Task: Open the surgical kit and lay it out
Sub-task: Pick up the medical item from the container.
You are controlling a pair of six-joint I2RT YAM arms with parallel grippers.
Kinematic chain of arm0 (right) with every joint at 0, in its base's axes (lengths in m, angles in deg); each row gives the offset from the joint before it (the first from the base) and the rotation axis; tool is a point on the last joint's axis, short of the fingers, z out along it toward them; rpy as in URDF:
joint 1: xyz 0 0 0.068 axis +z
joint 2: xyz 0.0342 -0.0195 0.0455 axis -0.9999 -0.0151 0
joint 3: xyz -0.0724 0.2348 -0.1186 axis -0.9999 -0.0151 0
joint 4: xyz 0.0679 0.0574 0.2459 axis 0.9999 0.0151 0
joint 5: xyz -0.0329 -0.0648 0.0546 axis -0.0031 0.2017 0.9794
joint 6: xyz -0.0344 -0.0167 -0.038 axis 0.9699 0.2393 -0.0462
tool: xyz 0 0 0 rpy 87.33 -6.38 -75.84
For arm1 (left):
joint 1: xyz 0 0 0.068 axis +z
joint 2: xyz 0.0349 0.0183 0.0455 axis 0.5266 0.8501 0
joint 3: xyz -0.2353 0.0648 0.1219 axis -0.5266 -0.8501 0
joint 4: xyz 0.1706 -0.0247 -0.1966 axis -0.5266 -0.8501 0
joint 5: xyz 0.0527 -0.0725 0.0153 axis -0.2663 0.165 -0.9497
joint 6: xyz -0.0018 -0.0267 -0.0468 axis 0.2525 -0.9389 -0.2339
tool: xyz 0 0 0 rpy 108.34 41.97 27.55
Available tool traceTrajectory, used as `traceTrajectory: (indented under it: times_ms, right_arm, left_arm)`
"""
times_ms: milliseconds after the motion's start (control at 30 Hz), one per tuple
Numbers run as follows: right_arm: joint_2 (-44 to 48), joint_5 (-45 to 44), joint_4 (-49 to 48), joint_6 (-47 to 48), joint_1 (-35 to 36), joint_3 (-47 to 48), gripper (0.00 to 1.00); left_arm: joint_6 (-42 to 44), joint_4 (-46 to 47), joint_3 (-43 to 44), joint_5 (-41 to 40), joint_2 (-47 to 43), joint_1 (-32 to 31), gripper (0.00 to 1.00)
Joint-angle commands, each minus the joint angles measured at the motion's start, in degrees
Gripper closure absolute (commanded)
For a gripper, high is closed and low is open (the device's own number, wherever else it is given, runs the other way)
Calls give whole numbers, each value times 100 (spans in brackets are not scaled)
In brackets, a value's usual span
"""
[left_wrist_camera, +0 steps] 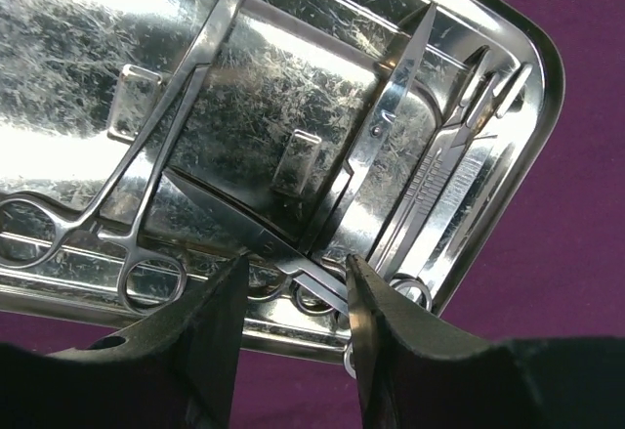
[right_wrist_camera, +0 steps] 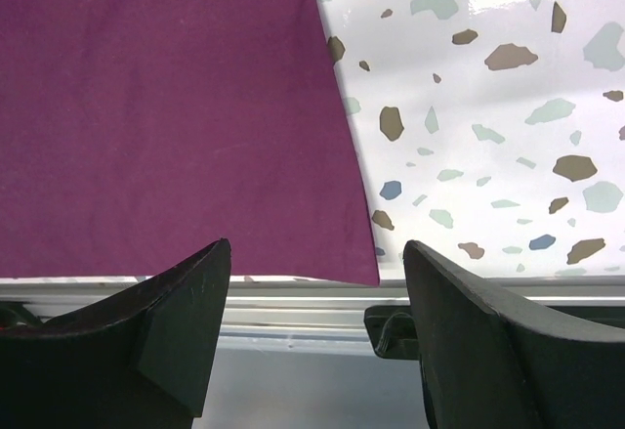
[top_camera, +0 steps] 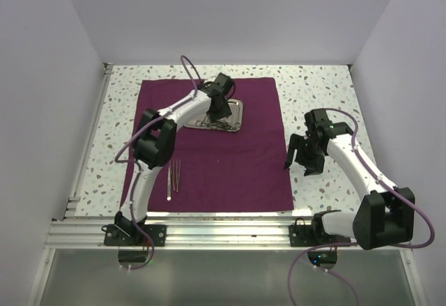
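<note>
- On the speckled table (top_camera: 313, 90), the maroon cloth (top_camera: 230, 166) lies spread flat, with the steel tray (top_camera: 238, 116) on its far middle.
- Ring-handled instruments (left_wrist_camera: 391, 126) lie crossed inside the tray.
- Left gripper (left_wrist_camera: 295, 275) hangs low over the tray's rim, fingers narrowly apart either side of one instrument's shank.
- Slim tools (top_camera: 174, 176) lie side by side on the cloth's near left.
- Right gripper (right_wrist_camera: 317, 282) hovers over the cloth's near right corner, fingers wide apart, gripping nothing.

Tray (top_camera: 235, 115) crowded with instruments (left_wrist_camera: 200, 67); left arm (top_camera: 182, 111) overhangs it; cloth (top_camera: 237, 170) right half open.
</note>
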Motion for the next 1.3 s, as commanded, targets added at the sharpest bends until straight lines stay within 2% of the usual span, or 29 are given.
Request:
traceTrajectory:
  times_ms: [0,300,433,467,500,533,933,1167,1267]
  right_arm:
    - [160,-36,155,92,17,-23,25]
    - [178,8,146,101,17,-49,25]
    - [195,0,181,118,9,-49,25]
    - [213,0,190,110,17,-49,25]
    - [230,-9,190,118,17,-49,24]
    - [239,-9,190,118,9,-49,24]
    - [318,26,146,101,17,-40,24]
    - [362,166,49,101,9,-76,24]
    - [380,237,-4,110,17,-93,24]
  left_arm:
    - [-206,12,88,-141,204,-22,52]
    - [-179,-120,-18,-142,573,-84,60]
    - [-48,-146,52,-98,705,-84,80]
    - [-21,-146,61,-72,740,-84,86]
    - [31,-146,70,-45,749,-84,96]
    - [58,-155,79,-36,750,-84,100]
    - [708,-190,527,-308,144,-58,100]
    - [1332,117,466,-405,-875,-49,100]
    - [1622,328,-7,-388,-1472,-110,100]
